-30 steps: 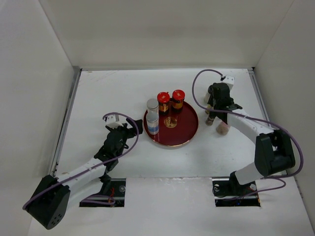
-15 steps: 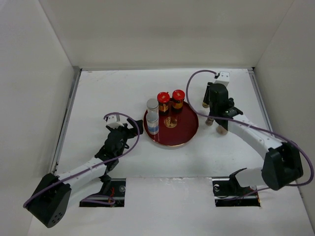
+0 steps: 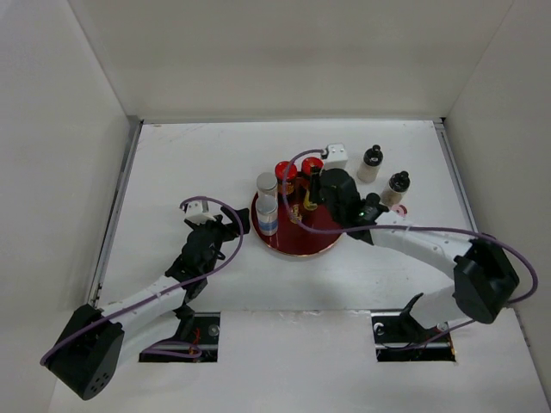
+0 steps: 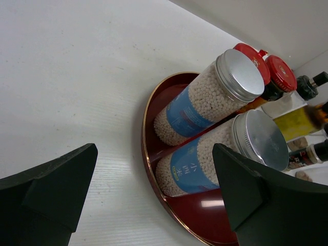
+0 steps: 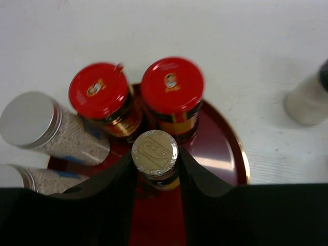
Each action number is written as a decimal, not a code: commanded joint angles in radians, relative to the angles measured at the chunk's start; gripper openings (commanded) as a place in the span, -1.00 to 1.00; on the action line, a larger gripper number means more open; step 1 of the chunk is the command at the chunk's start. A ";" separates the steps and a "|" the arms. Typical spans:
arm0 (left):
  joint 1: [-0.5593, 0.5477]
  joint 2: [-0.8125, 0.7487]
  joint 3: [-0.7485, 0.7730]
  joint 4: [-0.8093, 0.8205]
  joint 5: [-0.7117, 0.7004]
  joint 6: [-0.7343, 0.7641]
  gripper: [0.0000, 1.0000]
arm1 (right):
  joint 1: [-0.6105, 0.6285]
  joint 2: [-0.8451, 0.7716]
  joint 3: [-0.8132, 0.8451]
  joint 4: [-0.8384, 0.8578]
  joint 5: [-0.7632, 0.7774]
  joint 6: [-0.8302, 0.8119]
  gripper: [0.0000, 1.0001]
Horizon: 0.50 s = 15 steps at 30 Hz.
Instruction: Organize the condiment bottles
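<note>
Right wrist view shows the right pincer (image 5: pixel 156 157) closed on a yellow bottle (image 5: pixel 155 148), one finger on each side just below its pale embossed cap. The bottle stands upright over the middle of the tray (image 5: pixel 240 160). Whether its base touches the tray floor cannot be told.

Just beyond it, two red-capped jars (image 5: pixel 98 90) (image 5: pixel 172 85) stand side by side at the tray's far edge, close to the held bottle. To their left are two silver-capped cylinders (image 5: pixel 29 119) (image 5: pixel 10 177), also on the tray.

From the top camera, the cylinders (image 3: pixel 267 183) (image 3: pixel 268 211) stand one behind the other on the tray's left side. Both carry blue labels in the left wrist view. Two black-capped bottles (image 3: pixel 371 163) (image 3: pixel 396 189) stand upright on the counter (image 3: pixel 198 155), to the right of the tray and apart from it.

The left pincer (image 4: pixel 155 147) is wide open and holds nothing. It sits low over the counter just left of the tray, facing the cylinders.
</note>
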<state>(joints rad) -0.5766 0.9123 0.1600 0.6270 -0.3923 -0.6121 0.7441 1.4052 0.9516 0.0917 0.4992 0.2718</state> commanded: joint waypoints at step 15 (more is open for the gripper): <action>0.007 -0.016 0.007 0.054 0.004 0.002 1.00 | 0.117 0.256 0.173 0.201 0.033 -0.022 -0.41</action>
<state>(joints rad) -0.5766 0.9047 0.1600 0.6266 -0.3912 -0.6117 0.8516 1.6520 1.0622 0.1635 0.4957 0.2600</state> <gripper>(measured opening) 0.997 0.399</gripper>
